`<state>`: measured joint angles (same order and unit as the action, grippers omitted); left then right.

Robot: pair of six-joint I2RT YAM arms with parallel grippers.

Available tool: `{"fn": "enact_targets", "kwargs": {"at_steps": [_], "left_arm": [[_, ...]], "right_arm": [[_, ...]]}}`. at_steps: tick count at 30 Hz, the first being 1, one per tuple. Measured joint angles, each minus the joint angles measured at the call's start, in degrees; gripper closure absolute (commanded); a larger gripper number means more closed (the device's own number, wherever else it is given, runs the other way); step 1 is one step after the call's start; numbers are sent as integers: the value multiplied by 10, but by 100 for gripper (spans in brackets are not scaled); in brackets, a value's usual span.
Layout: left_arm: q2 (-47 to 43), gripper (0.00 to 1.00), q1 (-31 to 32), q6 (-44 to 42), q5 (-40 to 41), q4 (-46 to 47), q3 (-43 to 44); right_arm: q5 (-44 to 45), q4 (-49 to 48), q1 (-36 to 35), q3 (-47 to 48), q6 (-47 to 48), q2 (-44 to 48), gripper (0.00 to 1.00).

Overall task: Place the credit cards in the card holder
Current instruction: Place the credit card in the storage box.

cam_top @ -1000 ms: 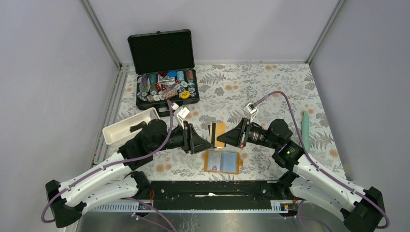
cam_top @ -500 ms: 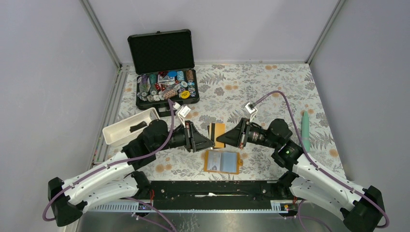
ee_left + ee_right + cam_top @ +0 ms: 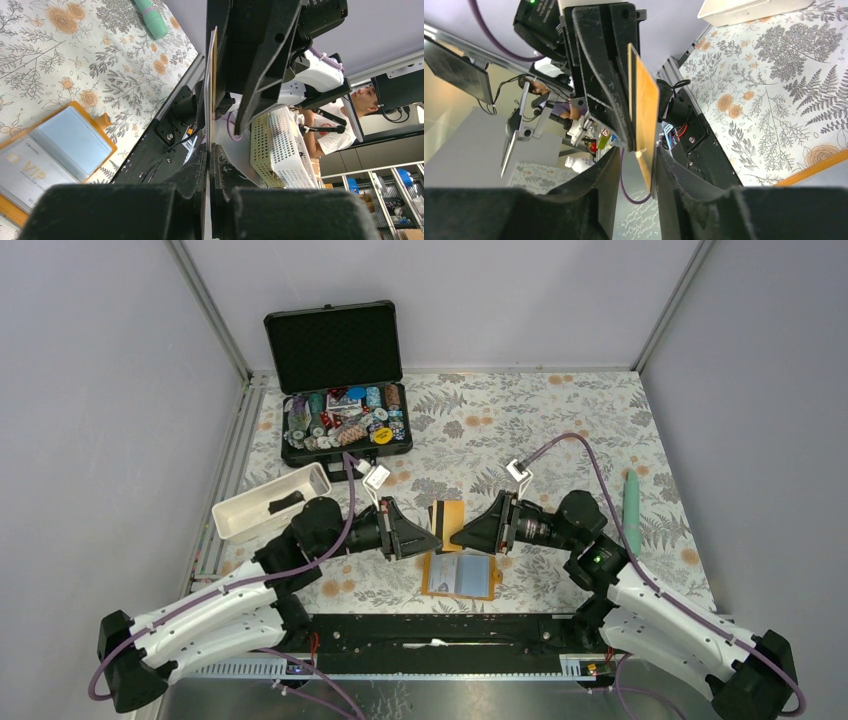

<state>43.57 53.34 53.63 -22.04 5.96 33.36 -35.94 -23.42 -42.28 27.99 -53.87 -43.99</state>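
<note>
While the left fingers clench the gold card (held roughly flat), the right fingers stand loosened around it, above the table, just far of the open card holder.

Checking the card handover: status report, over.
Left end effector shut on gold card. Right end effector open around it. Card holder lies open, no obstruction seen.

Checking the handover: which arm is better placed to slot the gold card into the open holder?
Likely left: the left pincer is shut on the card, the right pincer stands open around it, and the card holder lies open nearby.
</note>
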Motion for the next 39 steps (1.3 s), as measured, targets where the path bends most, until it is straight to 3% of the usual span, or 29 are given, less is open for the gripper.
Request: {"fn": "enact_targets", "kwargs": {"at_steps": [3, 7, 13, 20, 27, 33, 39], "left_arm": [[-8, 100, 0, 2, 1, 0, -2], [-24, 100, 0, 2, 3, 0, -2], [-43, 100, 0, 7, 3, 4, -6], [-53, 100, 0, 12, -2, 15, -10], [-54, 100, 0, 17, -7, 19, -10], [-57, 88, 1, 18, -7, 22, -10], [-71, 95, 0, 14, -4, 0, -10]], "right_arm": [[-10, 3, 0, -3, 0, 18, 52], [-23, 2, 0, -3, 2, 40, 52], [-37, 4, 0, -9, 7, 56, 70], [-48, -13, 0, -17, 0, 56, 79], [-59, -52, 0, -26, -20, 41, 100], [-62, -63, 0, -28, -21, 43, 100], [-62, -66, 0, -34, -21, 51, 100]]}}
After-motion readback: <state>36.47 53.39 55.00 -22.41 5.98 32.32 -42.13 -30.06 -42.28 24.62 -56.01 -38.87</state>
